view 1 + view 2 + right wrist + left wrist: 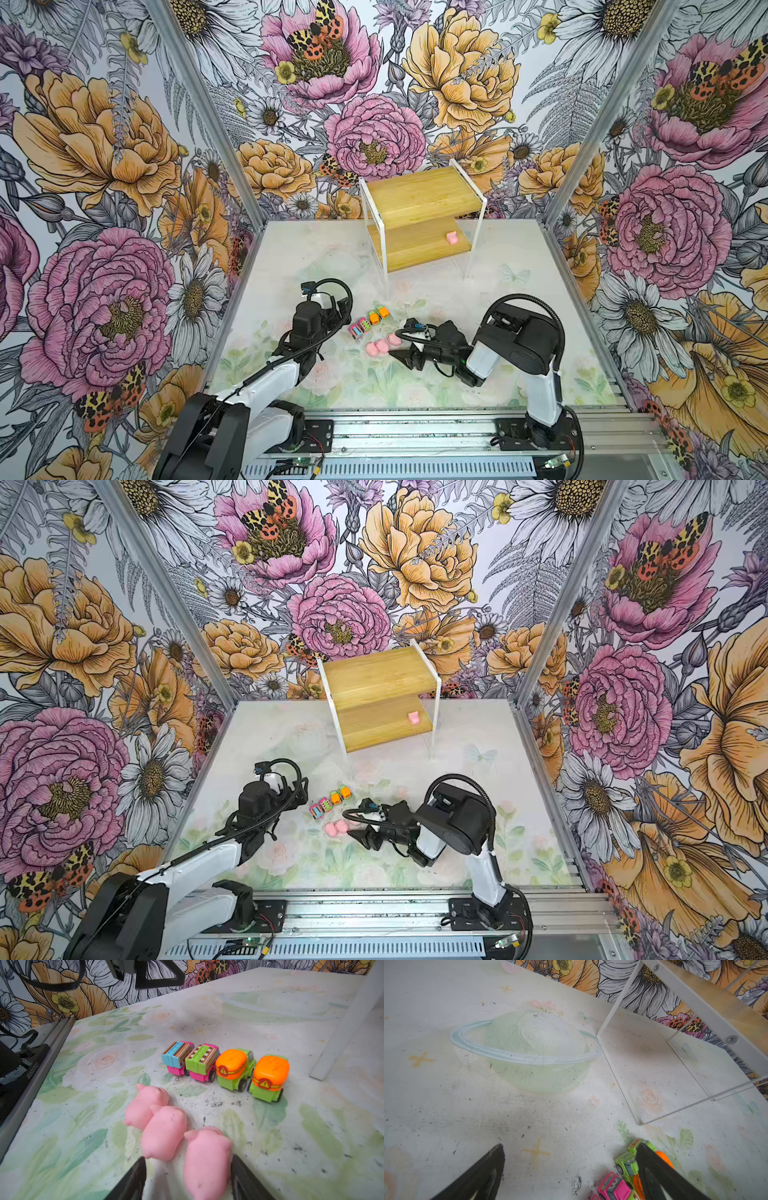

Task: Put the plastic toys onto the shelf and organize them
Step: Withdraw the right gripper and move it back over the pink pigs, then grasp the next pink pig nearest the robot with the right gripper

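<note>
At the left of both top views my left gripper (570, 1147) hangs with its jaws spread wide and nothing between them. In its wrist view one finger overlaps the cars at the lower right of the frame, and I cannot tell whether it touches them. Right of it, on the table (291, 257), stand the two pink cars (360, 329) and the two orange-and-green cars (378, 314) in one slanting row. Just below them three pigs (382, 345) huddle side by side. Right again, my right gripper (188, 1158) lies low over the table and reaches in from the right, so this arm is plainly the nearer one to the pigs. In its wrist view the nearest pig (207, 1161) sits between my jaws at the bottom centre, its long axis running straight up the frame along my reach. The jaws are partly spread and not clamped: one finger is just beside the pig's right flank, the other stands off to its left with a gap, its tip close under the middle pig (164, 1132). I judge a squeeze would meet the narrow sides squarely, though that finger may nudge the neighbour. The shelf (419, 195) stands well apart at the upper centre, with one pig (451, 237) on the right end of its lower board.
</note>
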Controlling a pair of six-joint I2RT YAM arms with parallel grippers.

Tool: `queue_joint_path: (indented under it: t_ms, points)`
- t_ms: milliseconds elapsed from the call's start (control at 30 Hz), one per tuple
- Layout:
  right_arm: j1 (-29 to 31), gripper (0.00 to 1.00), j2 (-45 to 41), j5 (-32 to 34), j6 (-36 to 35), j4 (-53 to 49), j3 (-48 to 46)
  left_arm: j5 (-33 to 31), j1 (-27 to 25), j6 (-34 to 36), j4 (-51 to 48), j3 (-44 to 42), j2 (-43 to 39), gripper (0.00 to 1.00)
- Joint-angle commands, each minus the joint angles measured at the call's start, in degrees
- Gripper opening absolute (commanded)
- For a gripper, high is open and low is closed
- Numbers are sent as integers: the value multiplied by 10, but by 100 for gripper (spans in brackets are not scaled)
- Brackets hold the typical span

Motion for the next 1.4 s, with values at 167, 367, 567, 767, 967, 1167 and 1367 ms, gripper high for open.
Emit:
queue_joint_path:
  t_ms: [167, 367, 567, 767, 967, 1167, 1367]
  points:
    - [0, 64, 3, 18, -12, 9, 4, 7, 6, -4, 1, 7, 0, 99]
    - [-6, 64, -5, 23, -13, 8, -4, 9, 7, -5, 1, 8, 0, 99]
    - [-36, 64, -6, 1, -12, 9, -1, 7, 7, -5, 1, 6, -3, 99]
    - [-47, 64, -5, -28, -11, -6, 9, 8, 8, -6, 2, 6, -4, 99]
    - [-44, 63, 4, -44, -3, -11, 21, 8, 8, -6, 1, 6, -4, 99]
    - [-41, 60, 12, -49, -4, -23, 35, 8, 8, -6, 3, 6, -4, 99]
    - [-40, 60, 18, -56, -5, -44, 50, 6, 9, -6, 2, 5, -5, 99]
